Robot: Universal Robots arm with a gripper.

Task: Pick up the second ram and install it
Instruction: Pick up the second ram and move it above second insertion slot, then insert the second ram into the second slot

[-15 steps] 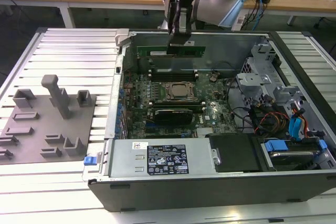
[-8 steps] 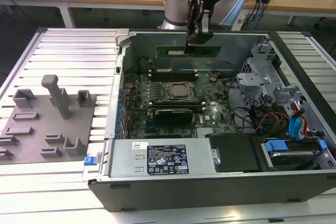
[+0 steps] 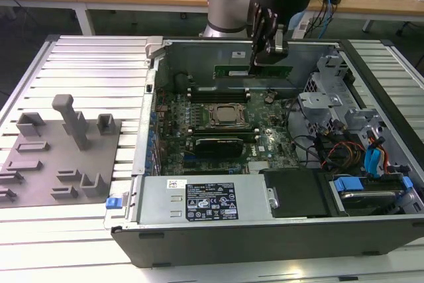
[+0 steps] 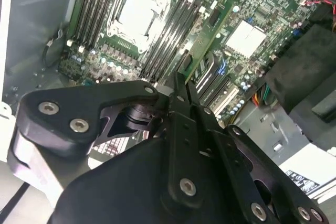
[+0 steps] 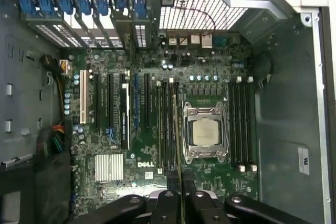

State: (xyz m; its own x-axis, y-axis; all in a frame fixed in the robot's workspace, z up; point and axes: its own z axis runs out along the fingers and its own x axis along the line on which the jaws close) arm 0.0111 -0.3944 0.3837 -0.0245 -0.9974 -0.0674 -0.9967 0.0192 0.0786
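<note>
Nearest you in the exterior view, the silver-grey power supply (image 3: 199,200) carries a printed label (image 3: 211,202). Beyond it lie the black card (image 3: 215,145) and the CPU socket (image 3: 227,116), with cables (image 3: 331,150) crowding the exterior view's right. Farthest back, your hand (image 3: 267,57) pinches the second ram (image 3: 232,71) above the memory slots (image 3: 215,94), near the case's far wall.

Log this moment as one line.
gripper: shut on long green circuit-board ram stick | position: over green motherboard | seated: not yet
</note>
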